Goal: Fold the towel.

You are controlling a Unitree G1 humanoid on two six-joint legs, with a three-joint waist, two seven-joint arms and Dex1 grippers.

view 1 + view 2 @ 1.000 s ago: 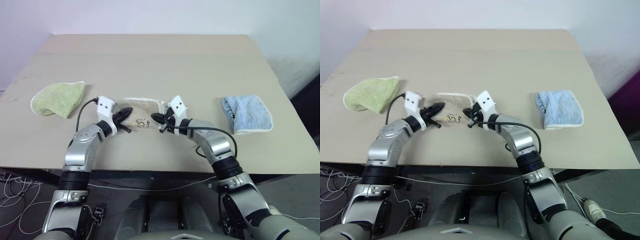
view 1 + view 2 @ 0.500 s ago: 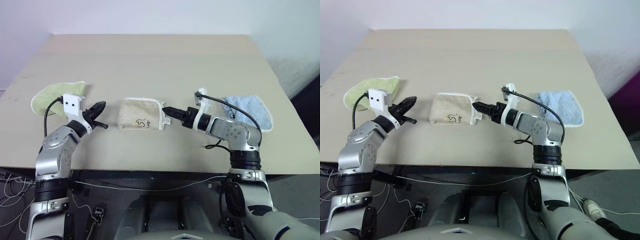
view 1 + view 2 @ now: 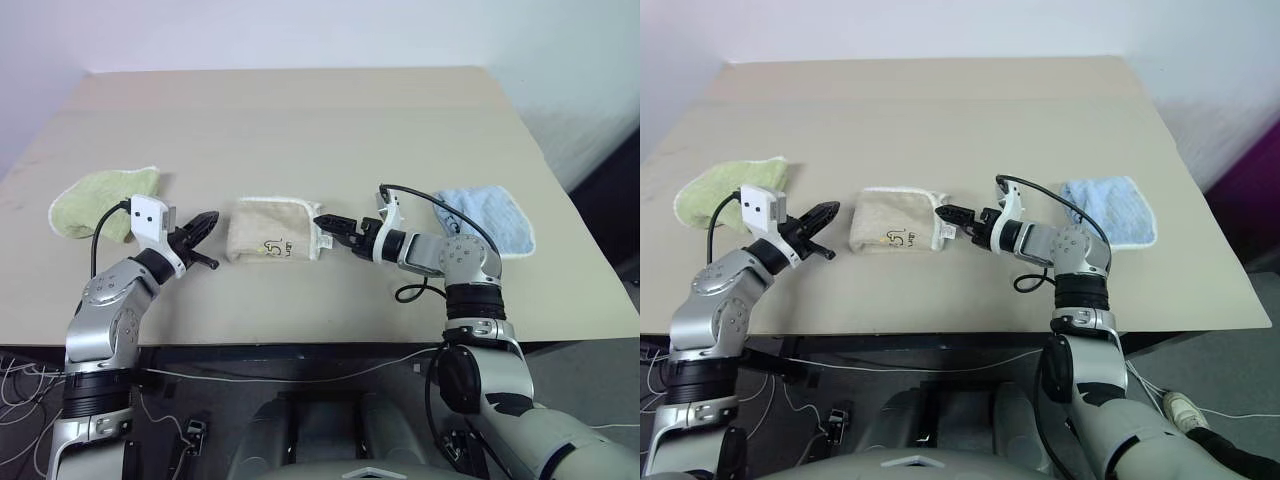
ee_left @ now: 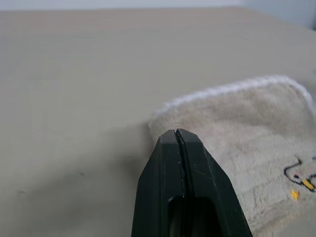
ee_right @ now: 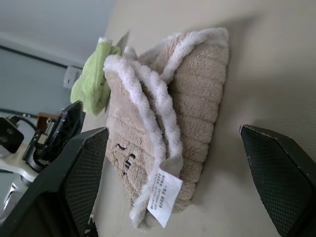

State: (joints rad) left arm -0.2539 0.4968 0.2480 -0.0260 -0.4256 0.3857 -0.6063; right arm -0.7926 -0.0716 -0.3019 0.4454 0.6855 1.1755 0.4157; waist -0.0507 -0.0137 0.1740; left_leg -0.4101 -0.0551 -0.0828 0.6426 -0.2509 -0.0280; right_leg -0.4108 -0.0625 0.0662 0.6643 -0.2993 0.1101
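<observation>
The beige towel lies folded in a small bundle at the table's near middle, with its embroidered mark facing up and a white tag at its right end. My left gripper is shut and empty, its tip just off the towel's left edge. My right gripper points at the towel's right end from close by. Its fingers stand wide open on either side of that end in the right wrist view, gripping nothing.
A crumpled light-green cloth lies at the table's left, behind my left arm. A light-blue cloth lies at the right, beyond my right forearm. The tan table stretches bare behind the towel, and its front edge runs just below my arms.
Both grippers have drawn away sideways from the towel, the left one further. The right gripper has opened and rolled. The towel now lies free on the table.
</observation>
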